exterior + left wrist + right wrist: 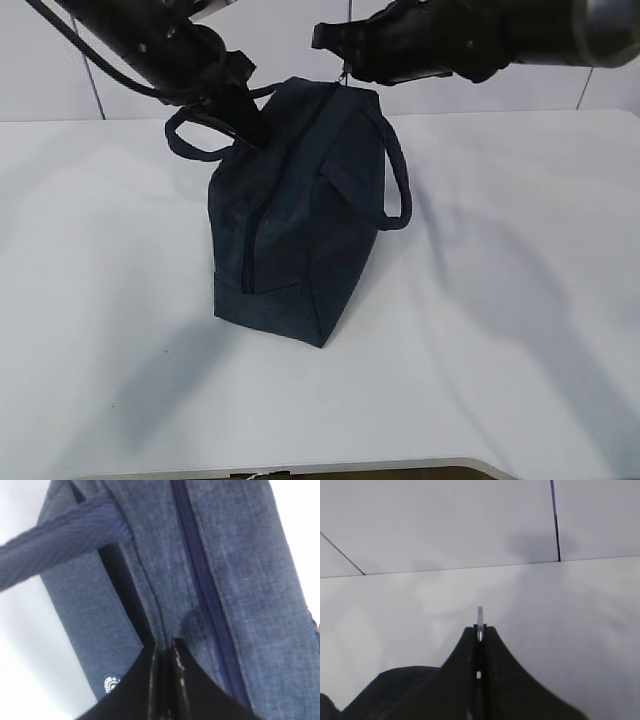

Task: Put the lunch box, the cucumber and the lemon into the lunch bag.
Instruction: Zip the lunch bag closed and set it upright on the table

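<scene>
We find the lunch bag (300,215) standing on the white tabletop (520,330), a little left of the middle and toward the back. Its only marking is a small round white logo (111,684) low on the side panel in the left wrist view; we cannot read any writing in it. The bag's long axis runs from the near end, which faces us, back toward the wall, leaning slightly to the right as it recedes. A closed zipper (252,235) runs up the near end and along the top ridge. One loop handle (395,180) hangs off the right side, and the other (195,135) sticks out on the left beside the left arm.

The left end effector (250,135) presses against the upper left of the bag, its jaws together and pinching a fold of the navy fabric. The right end effector (345,70) sits at the bag's top far end, jaws together and clamped on a thin metal ring pull (480,622) that stands edge-on between its tips.

Bare tabletop spreads wide to the right and in front of the bag, with less room on the left. The near table edge (330,468) runs along the bottom, and a pale wall (480,95) closes off the back.
</scene>
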`<state>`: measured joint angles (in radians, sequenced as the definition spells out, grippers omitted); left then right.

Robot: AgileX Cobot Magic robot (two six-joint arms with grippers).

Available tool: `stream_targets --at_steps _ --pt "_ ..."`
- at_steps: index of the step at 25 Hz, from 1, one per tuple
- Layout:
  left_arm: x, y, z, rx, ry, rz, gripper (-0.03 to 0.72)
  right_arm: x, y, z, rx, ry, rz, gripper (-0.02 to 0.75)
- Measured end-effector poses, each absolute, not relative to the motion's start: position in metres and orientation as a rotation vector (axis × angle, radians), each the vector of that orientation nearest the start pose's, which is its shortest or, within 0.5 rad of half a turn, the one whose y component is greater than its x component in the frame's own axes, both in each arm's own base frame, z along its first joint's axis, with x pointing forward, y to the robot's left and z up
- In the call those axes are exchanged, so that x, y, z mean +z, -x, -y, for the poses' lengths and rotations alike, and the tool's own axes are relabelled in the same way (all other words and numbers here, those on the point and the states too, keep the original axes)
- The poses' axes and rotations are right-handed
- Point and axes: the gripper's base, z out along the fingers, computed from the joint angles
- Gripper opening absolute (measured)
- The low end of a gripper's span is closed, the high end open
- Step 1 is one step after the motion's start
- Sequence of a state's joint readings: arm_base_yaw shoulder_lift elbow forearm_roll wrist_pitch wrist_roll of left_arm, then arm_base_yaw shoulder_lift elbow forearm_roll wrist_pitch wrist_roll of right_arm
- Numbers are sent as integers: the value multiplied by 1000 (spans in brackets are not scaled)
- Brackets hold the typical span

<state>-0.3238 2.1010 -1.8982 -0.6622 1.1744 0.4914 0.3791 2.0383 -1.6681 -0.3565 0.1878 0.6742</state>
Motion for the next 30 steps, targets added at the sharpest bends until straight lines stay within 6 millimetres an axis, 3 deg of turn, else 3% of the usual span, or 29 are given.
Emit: stream_targets --at_steps 9,15,17,24,30 --pt "269 -415 193 -847 -849 -2558 -10 251 -464 -174 356 7 -2087 5" --pt "270 -415 193 -859 -824 -2572 -2 252 -464 -174 357 6 -2086 5" --pt "270 -414 193 -867 -805 -2587 34 252 -465 -174 360 1 -2086 5" --pt "271 -413 193 -873 -794 -2606 292 252 -465 -172 365 -14 -2090 5" --pt "286 -423 194 -832 -744 -2505 326 252 -465 -171 377 -32 -2092 5"
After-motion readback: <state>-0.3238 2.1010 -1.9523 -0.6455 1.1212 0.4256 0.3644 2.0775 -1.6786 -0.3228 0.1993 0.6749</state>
